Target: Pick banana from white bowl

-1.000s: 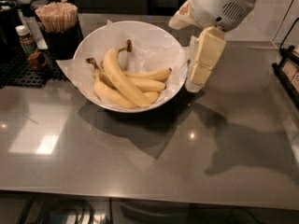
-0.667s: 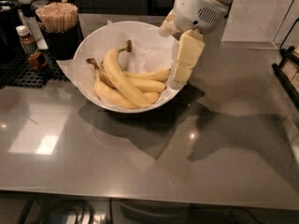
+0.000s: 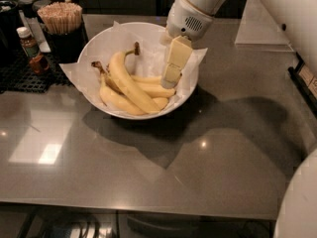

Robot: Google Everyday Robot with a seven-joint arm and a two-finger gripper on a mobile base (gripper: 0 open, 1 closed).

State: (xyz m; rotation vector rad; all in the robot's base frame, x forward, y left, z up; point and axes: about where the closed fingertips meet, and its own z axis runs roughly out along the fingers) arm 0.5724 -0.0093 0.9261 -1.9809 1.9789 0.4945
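The white bowl point(image 3: 100, 41), lined with white paper, stands at the back left of the grey counter and holds several yellow bananas. The banana point(image 3: 130, 83), the longest and thickest, lies diagonally on top of the pile, with its dark stem tip toward the bowl's far side. My gripper point(image 3: 169, 81) hangs from the white arm over the right inside of the bowl. Its cream tip is just above the shorter bananas point(image 3: 153, 89), to the right of the long banana. I see nothing held in it.
A dark cup of wooden sticks point(image 3: 60, 20) and a small brown bottle point(image 3: 30, 47) stand on a black mat point(image 3: 20, 76) left of the bowl. A white sheet point(image 3: 262, 26) stands at the back right. A black fixture point(image 3: 303, 78) is at the right edge.
My gripper has moved left from beside the bowl's right rim to over the inside of the bowl. The bananas and the bowl have not moved.
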